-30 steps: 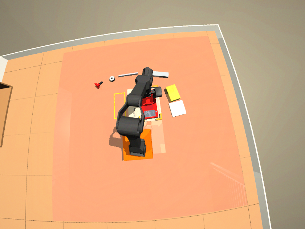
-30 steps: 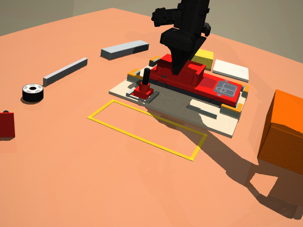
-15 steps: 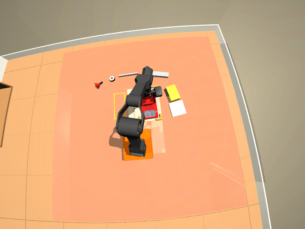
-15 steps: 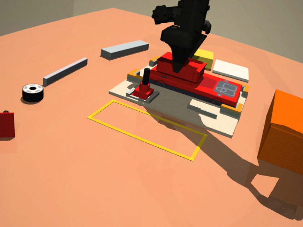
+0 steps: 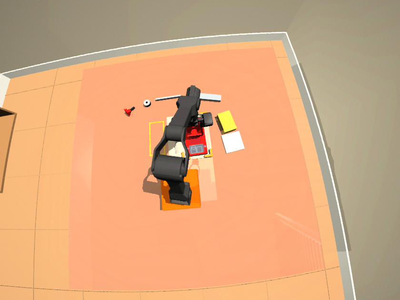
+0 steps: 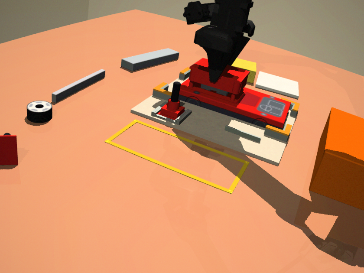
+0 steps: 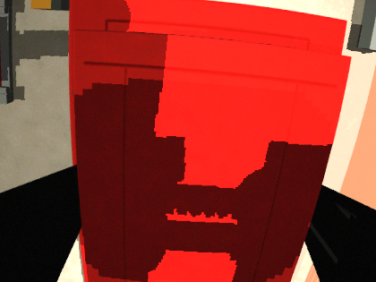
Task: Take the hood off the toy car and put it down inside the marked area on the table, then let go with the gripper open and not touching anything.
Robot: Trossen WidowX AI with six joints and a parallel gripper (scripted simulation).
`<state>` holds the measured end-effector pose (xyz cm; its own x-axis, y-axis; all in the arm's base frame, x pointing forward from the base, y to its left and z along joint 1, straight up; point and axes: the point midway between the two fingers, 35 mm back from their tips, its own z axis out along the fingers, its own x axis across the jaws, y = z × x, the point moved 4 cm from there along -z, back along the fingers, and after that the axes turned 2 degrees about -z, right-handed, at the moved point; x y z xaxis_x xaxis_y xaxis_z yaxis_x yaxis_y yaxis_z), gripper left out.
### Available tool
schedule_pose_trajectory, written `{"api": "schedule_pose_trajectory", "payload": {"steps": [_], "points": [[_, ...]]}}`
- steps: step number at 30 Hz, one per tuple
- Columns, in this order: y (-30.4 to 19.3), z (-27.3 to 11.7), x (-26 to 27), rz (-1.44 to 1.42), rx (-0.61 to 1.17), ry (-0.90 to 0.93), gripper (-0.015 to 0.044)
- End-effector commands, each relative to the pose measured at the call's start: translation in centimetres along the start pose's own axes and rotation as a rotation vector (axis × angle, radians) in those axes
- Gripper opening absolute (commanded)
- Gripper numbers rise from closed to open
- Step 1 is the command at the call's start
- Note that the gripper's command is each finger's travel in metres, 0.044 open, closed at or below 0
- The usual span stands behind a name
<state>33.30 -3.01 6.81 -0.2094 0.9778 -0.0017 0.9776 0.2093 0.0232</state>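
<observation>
The red hood [image 5: 194, 132] [image 6: 232, 83] [image 7: 242, 111] is a box-shaped cover over the toy car [image 5: 204, 143] [image 6: 251, 100]. In the exterior view a narrow gap with short posts shows between the hood's lower edge and the car's flat red base, so it sits slightly raised, still right over the car. My gripper [image 6: 221, 76] [image 7: 197, 186] is shut on the hood, one black finger against each long side; the far finger is hidden in the exterior view. The marked area [image 5: 150, 138] [image 6: 170, 166], a yellow outline, lies beside the car's board and holds nothing.
A pale board [image 6: 267, 152] with orange corner brackets carries the car and a red piece with a black post [image 6: 173, 109]. Around are a wheel [image 5: 146, 103] [image 6: 39, 112], grey bars [image 6: 151, 59] [image 6: 79, 85], a yellow block [image 5: 226, 121], a white slab [image 5: 233, 142] and an orange block [image 6: 339, 170].
</observation>
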Motion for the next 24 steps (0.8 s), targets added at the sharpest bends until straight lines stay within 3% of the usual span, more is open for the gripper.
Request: {"api": "schedule_pose_trajectory", "payload": {"steps": [1,15,24], "points": [[0.1,-0.6,0.0,0.000,-0.007,-0.002,0.0000],[0.0,-1.6,0.0,0.000,-0.006,-0.002,0.0000],[0.0,-5.7,0.0,0.000,-0.007,-0.002,0.0000]]}}
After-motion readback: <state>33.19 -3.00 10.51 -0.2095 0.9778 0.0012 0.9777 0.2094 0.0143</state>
